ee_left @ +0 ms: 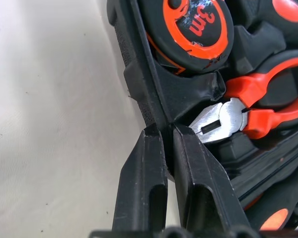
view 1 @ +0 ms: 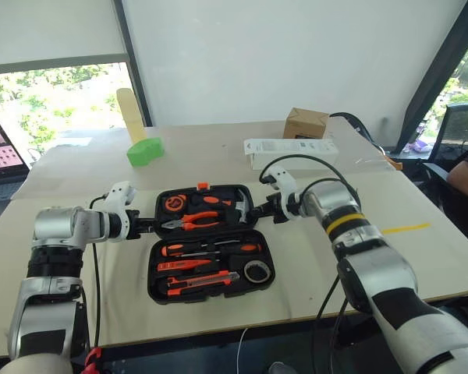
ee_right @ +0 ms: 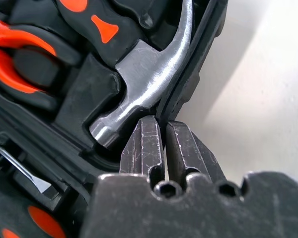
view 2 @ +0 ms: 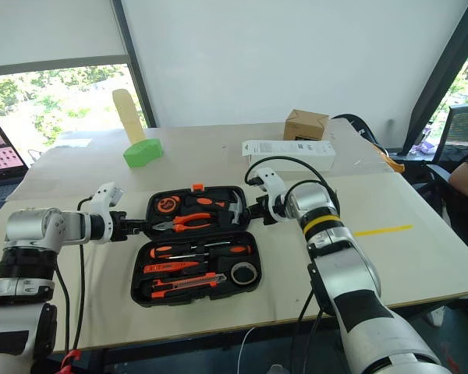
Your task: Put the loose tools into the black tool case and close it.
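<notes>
- We judge the loading step to be done and the closing step in hand: the black tool case [view 1: 207,241] lies open on the table [view 1: 421,257], and its recesses look filled.
- Our left gripper [ee_left: 165,153] is clenched on the rim of the case's far half, at the left side, just beside the tape measure [ee_left: 193,29] and the nose of the pliers [ee_left: 223,119].
- Our right gripper [ee_right: 161,144] is clamped the same way on the right rim of that far half — the hammer [ee_right: 139,94] head lies right against it, inside the wall.
- The next move, as we read it, calls for both arms to lift that far half together and swing it over the hinge toward the near half, keeping level so nothing spills, then press until the orange latch [view 1: 203,186] catches.
- The case is flat, black and moulded. Its near half holds the two screwdrivers [view 1: 207,249], the utility knife [view 1: 203,282], the slim tester and the tape roll [view 1: 256,272], all seated in their recesses as far as we can tell.
- A white box [view 1: 290,149] sits well beyond the case — it is no part of this.
</notes>
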